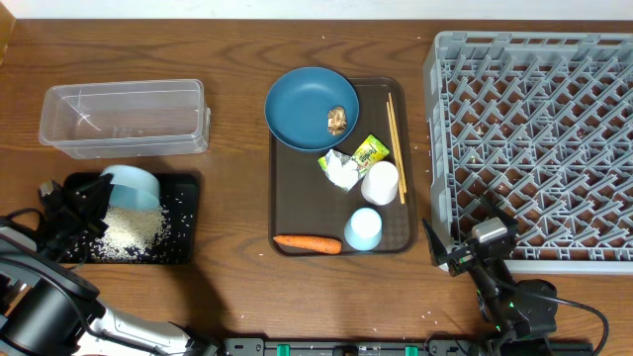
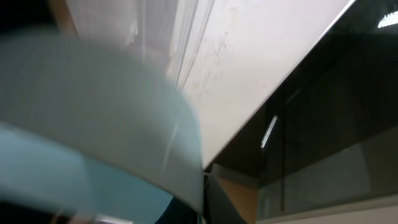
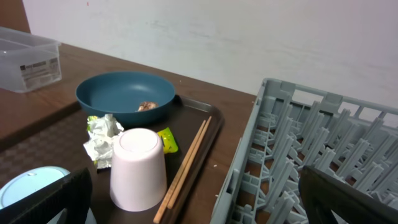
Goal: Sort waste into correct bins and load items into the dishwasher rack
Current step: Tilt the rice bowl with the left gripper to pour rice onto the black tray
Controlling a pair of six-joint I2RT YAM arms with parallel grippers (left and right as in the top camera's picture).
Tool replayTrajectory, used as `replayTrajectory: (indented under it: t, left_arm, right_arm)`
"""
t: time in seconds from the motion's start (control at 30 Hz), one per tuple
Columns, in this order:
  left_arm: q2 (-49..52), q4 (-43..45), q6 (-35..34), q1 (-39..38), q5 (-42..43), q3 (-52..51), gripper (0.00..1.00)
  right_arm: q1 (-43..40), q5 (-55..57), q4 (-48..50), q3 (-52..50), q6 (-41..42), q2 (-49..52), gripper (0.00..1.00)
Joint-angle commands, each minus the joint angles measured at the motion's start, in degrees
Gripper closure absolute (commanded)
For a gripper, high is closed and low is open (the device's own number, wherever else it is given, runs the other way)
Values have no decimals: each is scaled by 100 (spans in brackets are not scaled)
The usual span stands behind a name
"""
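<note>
Overhead view puts the pale blue bowl (image 1: 134, 186) at the worktop's left, tipped on its side over the black tray (image 1: 186, 203), with white rice grains (image 1: 129, 229) heaped below its mouth. The bowl looks stiff, smooth-walled and light, so it could slip in a pinch. Its rim is the sensible hold, and the loose rice can only be poured. The left claw (image 1: 81, 206) appears clamped on that rim, though its 2 fingers are hard to make out. Its arm reaches in from the near-left corner with the wrist rolled over. The right claw (image 1: 443, 247) sits low beside the dishwasher rack (image 1: 432, 99), jaws apart and empty, facing the brown serving tray (image 1: 297, 198).
</note>
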Motion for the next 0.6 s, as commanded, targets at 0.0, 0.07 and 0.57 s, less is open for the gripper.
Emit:
replayTrajectory:
  t: [0.0,0.07,0.57]
  left_arm:
    - [7,-116,-118,31,144,39,94]
    - [7,39,-48,33,144,39,94]
    - [-7,87,-133,-33,144,39,94]
  right_arm:
    - [-26,-9,-24,-9,-39,4,1]
    - [-26,-9,-24,-9,-39,4,1]
    - [-26,-9,-24,-9,-39,4,1]
